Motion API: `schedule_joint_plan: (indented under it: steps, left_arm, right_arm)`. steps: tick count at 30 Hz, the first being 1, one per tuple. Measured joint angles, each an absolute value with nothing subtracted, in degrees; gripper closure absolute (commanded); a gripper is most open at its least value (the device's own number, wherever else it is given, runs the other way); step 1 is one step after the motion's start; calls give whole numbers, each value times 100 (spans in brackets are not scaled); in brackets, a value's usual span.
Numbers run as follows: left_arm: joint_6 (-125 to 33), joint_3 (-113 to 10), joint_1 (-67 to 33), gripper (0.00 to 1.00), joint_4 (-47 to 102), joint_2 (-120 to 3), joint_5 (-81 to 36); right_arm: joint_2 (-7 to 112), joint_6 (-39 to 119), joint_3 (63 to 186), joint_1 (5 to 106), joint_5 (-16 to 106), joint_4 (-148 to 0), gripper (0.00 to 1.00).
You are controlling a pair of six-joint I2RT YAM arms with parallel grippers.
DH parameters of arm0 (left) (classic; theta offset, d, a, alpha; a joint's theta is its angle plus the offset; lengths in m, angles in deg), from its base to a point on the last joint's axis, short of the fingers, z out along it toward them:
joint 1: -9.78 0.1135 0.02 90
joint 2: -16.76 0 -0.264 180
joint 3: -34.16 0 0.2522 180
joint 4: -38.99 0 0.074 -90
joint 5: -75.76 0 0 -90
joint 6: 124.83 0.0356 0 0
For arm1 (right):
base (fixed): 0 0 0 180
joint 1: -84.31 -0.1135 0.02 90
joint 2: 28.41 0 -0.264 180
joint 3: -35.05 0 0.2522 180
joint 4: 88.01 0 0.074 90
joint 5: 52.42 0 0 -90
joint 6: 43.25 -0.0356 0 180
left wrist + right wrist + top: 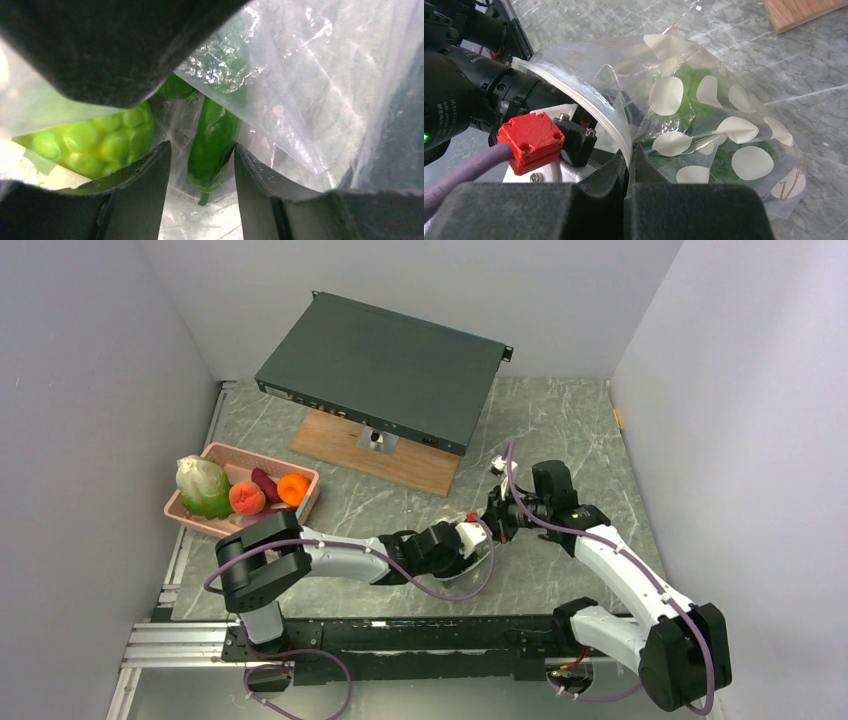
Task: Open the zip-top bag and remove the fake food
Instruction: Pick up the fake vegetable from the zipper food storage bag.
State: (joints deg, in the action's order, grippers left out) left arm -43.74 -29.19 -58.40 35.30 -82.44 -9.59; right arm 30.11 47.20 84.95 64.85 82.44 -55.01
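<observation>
Tightly, right tool (628,167) on zip-top bag (724,125) rim.

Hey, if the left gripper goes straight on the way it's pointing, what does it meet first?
Probably the dark green pepper-like piece, lying in line with the open left gripper inside the zip-top bag; the green grape bunch sits off to one side. Depth is unclear.

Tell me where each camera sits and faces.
Top external: above, behind the bases, looking down at the table; left arm, right arm show.
Left wrist: inside the zip-top bag, facing pepper and grape bunch; open left hand shows.
Right wrist: faces the bag's rim, pinched by the right hand.
Shared: the bag, in both wrist views.
</observation>
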Motion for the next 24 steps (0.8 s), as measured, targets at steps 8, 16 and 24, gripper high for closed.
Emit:
schedule_joint_plan:
  steps: [8, 16, 24]
  left_arm:
    - [-4381, -3026, -5897, 100, 3182, -8231, -730]
    - [-4378, -3144, -5840, 100, 2201, -7470, -743]
    - [-4667, -4007, -5528, 100, 1147, -7330, -1663]
  right_arm:
    - [3009, 4862, 8495, 6485, 8252, -5590, 100]
    - [3003, 5039, 8497, 6406, 8460, -5509, 100]
    - [2976, 5419, 8554, 6349, 8421, -5354, 100]
